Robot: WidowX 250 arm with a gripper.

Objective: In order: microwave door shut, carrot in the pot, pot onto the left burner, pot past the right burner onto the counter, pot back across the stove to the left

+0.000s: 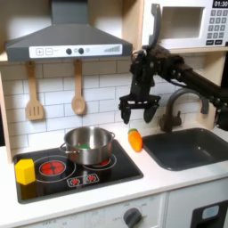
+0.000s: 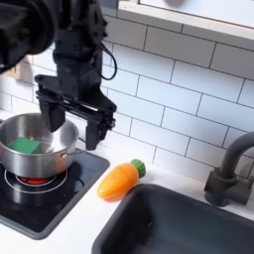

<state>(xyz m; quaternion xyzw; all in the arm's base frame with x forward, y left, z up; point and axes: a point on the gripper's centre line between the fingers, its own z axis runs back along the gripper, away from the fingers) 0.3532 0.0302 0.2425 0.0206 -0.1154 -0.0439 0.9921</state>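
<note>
I have the gripper [image 1: 136, 111] hanging in the air with its fingers [image 2: 96, 132] spread wide apart and nothing between them. In the first exterior view it sits almost directly above the carrot [image 1: 134, 139]. In the second exterior view the fingers point down over the pot's [image 2: 35, 144] right rim, clear of it.

The carrot lies on the tabletop [image 1: 169, 180] just right of the stove [image 1: 53, 174], its green top pointing toward the tiled wall; in the second exterior view it [image 2: 118, 180] rests between the stove [image 2: 60, 193] and the sink [image 2: 179, 223]. The pot stands on the stove's right burner in the first exterior view, with something green inside it.

The microwave door [image 1: 187, 24] sits up at the right, closed as far as I can see. A yellow block [image 1: 24, 170] stands on the stove's left edge.
</note>
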